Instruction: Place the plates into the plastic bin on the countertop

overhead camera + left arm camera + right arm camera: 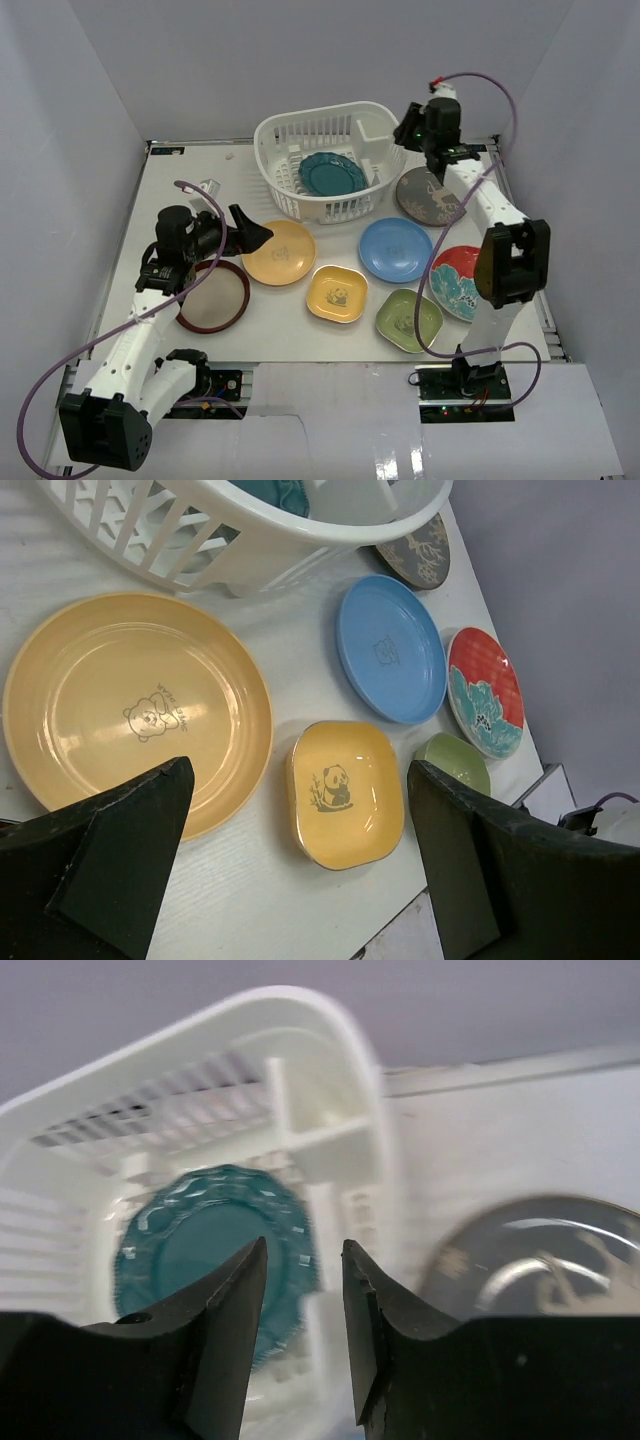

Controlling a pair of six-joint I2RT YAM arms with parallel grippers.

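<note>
Plates lie scattered across the flat white countertop (285, 325), and only one is in the white slotted plastic basket (285, 135) at the far side: a round teal plate (332, 173), resting on the perforated bottom near the middle.

Just right of the basket sits a round dark grey patterned plate (428, 197). In front of the basket, a round orange-yellow plate (279, 252) with a small bear mark lies to the left and a round blue plate (395, 249) to the right. Nearer the arms are a rounded-square yellow dish with a panda mark (337, 293) and a rounded-square green dish (409, 320). A round red plate with a teal flower (455, 282) lies at the right edge, partly behind the right arm. A round brown-rimmed plate (212, 296) sits at the left, under the left arm.

The left gripper (252, 228) hangs at the far-left edge of the orange-yellow plate, its jaws spread wide and holding nothing; from its wrist camera the orange-yellow plate and the yellow panda dish show between the fingers (120, 870).

The right gripper (304, 1250) is up over the gap between the basket's right end and the dark grey plate. Its jaws stand a little apart, with nothing between them.
</note>
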